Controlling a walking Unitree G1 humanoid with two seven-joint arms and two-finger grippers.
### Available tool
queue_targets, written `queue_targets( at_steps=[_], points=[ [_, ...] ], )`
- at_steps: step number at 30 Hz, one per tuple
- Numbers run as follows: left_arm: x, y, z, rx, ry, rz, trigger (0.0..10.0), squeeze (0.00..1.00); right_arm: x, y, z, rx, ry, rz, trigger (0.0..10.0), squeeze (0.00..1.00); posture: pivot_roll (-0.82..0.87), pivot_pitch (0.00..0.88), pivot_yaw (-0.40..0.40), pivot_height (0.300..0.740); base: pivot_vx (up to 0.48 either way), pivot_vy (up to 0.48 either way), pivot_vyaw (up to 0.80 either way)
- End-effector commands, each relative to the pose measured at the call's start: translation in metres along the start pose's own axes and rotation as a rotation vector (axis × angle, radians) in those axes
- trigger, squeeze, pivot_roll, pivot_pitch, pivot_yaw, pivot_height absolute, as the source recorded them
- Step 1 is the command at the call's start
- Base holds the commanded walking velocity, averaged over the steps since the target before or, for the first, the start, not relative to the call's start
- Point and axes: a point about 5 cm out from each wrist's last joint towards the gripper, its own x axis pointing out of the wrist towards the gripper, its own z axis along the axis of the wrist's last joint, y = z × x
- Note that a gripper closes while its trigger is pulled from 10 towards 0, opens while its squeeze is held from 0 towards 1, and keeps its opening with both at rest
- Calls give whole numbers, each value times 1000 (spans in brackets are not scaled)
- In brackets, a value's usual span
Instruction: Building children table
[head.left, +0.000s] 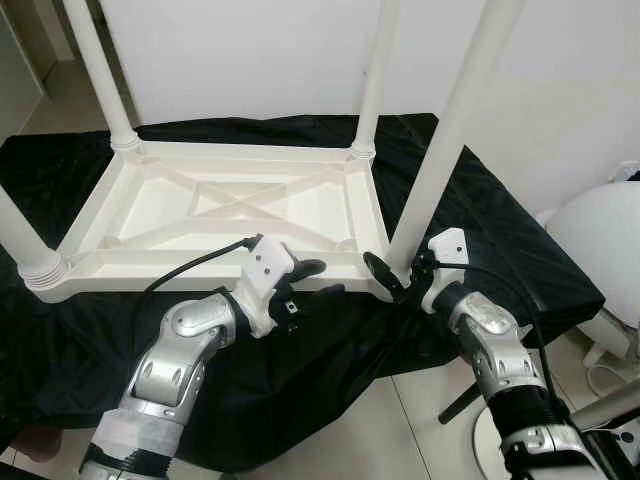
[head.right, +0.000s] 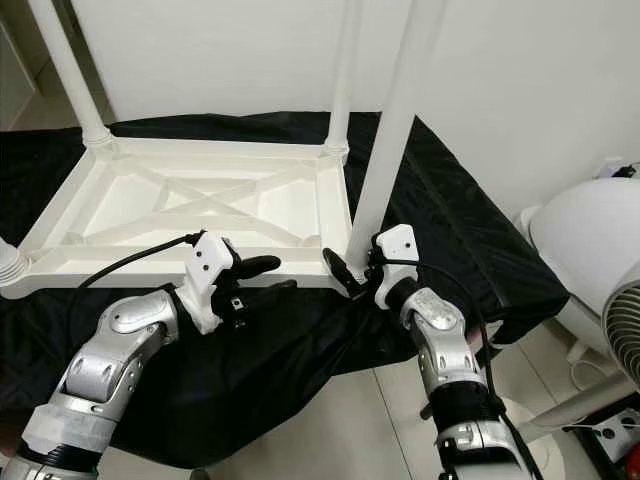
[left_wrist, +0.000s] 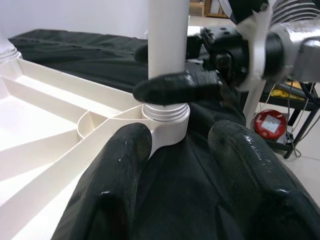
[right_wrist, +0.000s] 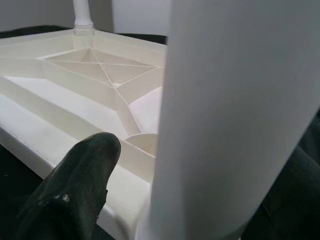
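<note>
Black cloth (head.left: 480, 220) covers a low surface that stands on a pale tiled floor (head.left: 400, 430) in front of a plain white wall (head.left: 250, 55). On the cloth lies one white plastic child's tabletop (head.left: 230, 215), turned upside down so its ribbed underside with crossed braces faces up. Four white round plastic legs stand in its corner sockets: two far ones (head.left: 100, 70) (head.left: 375, 75), one near the robot's left (head.left: 20, 245), and one near the robot's right (head.left: 450, 130).

One rounded white appliance (head.right: 590, 250) stands on the floor on the right beside the cloth, and a red object sits on a black rack's shelf beyond it in the left wrist view.

The right gripper (head.left: 395, 275) is at the base of the near right leg, its black fingers (left_wrist: 175, 87) open around the leg just above the threaded collar. The left gripper (head.left: 315, 280) hovers just in front of the tabletop's near rim, close to that same corner, its fingers (left_wrist: 117, 165) spread apart and holding nothing.
</note>
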Motion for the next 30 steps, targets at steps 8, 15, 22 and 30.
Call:
queue_targets(
  at_steps=[8,15,22,30],
  points=[
    [-2,-18,1,-11,28,-252,10000,0,5,-4,-7,-19,54,79,0,0,38,0,3,740,0,0,0],
    [-7,-20,0,-21,38,-226,10000,0,-3,2,-20,35,80,102,0,0,58,3,-15,740,0,0,0],
    [-10,-18,1,-28,43,-195,10000,0,-9,8,-27,99,70,34,10000,0,65,1,-26,740,0,0,0],
    [-9,-16,1,-33,40,-186,10000,0,1,20,-25,144,104,-293,10000,0,47,4,-19,740,0,0,0]
  ],
)
